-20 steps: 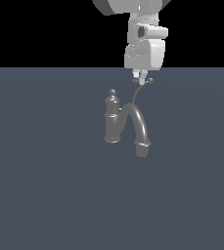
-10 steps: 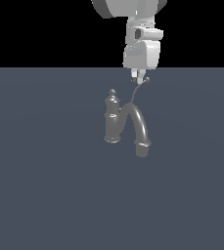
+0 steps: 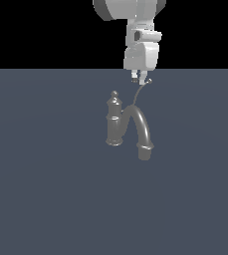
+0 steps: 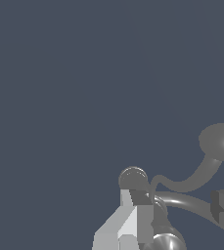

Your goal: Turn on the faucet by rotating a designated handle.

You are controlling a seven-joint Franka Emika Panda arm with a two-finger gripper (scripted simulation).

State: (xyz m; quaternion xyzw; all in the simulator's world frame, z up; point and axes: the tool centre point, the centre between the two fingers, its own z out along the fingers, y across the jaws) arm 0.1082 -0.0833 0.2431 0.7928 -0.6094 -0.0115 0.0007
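The grey faucet (image 3: 114,123) stands on the dark floor, with a ribbed column, a knob finial and a thick arched spout (image 3: 141,127) on the exterior view's right. The thin curved handle (image 3: 138,95) rises from the column to its ball tip just under my gripper (image 3: 140,80). The gripper hangs above the faucet, open and empty, with the handle's tip close to one fingertip (image 3: 147,80). In the wrist view the handle (image 4: 191,178) ends in a ball beyond the gripper (image 4: 178,204), and the fingers (image 4: 133,215) stand apart on either side of the faucet (image 4: 133,179).
A flat dark grey floor (image 3: 46,189) surrounds the faucet. The arm's white wrist (image 3: 141,47) comes down from above.
The gripper has shifted a little up and toward the exterior view's left, over the handle's tip. The faucet's body looks unchanged, but the handle's tip has moved slightly to the left.
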